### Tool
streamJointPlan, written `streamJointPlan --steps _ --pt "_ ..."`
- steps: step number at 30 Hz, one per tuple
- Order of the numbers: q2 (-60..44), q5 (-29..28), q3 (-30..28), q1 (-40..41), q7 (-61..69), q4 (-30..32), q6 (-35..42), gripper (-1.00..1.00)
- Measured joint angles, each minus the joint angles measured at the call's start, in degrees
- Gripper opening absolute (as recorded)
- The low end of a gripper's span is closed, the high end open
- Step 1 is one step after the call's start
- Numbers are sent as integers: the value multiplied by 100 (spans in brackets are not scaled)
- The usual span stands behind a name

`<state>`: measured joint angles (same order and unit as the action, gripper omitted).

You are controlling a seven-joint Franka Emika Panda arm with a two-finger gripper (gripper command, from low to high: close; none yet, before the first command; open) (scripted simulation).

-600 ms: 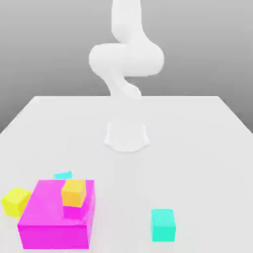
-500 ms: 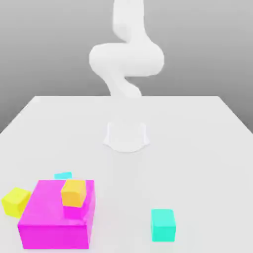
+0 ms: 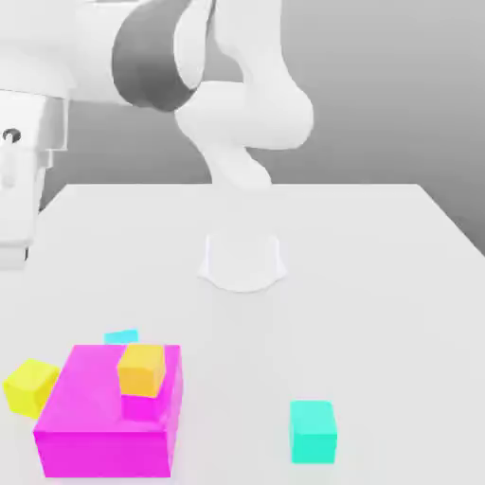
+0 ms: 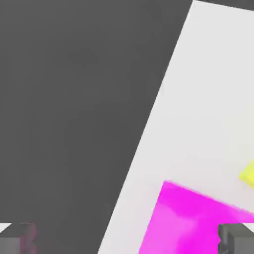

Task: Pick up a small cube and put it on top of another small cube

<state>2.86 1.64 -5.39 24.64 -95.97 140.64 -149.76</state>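
The white robot arm (image 3: 237, 104) bends high over the white table (image 3: 379, 265), its hand up at the exterior view's left. The gripper (image 4: 126, 239) has its fingers (image 4: 233, 238) wide apart, holding nothing. The small bright-yellow cube (image 3: 30, 386) sits on the table, just beside the big magenta block (image 3: 104, 422).

Front exterior, overhead hand view (shared magenta block (image 3: 109, 414))

White table (image 3: 379, 284) carries magenta block (image 3: 104, 426), yellow cube (image 3: 28, 386), teal cube (image 3: 313, 432), and seemingly another teal one (image 3: 120, 336).
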Motion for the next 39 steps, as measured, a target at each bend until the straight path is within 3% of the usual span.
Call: streamJointPlan --steps 6,11,12,19,26,31,39 --pt "-1257 251 -333 428 -1308 255 -516 0" --pt "-2302 651 -187 660 -1336 161 -1242 0" --pt "-2506 709 -113 722 -1298 123 -1405 -100" --pt "-2557 721 -90 744 -1292 114 -1456 -100" --pt "-1380 173 -290 548 -1251 106 -496 -100" --pt "-891 -156 418 -84 -427 84 -171 -100" --pt "-370 -305 1585 -2187 846 513 131 -100"
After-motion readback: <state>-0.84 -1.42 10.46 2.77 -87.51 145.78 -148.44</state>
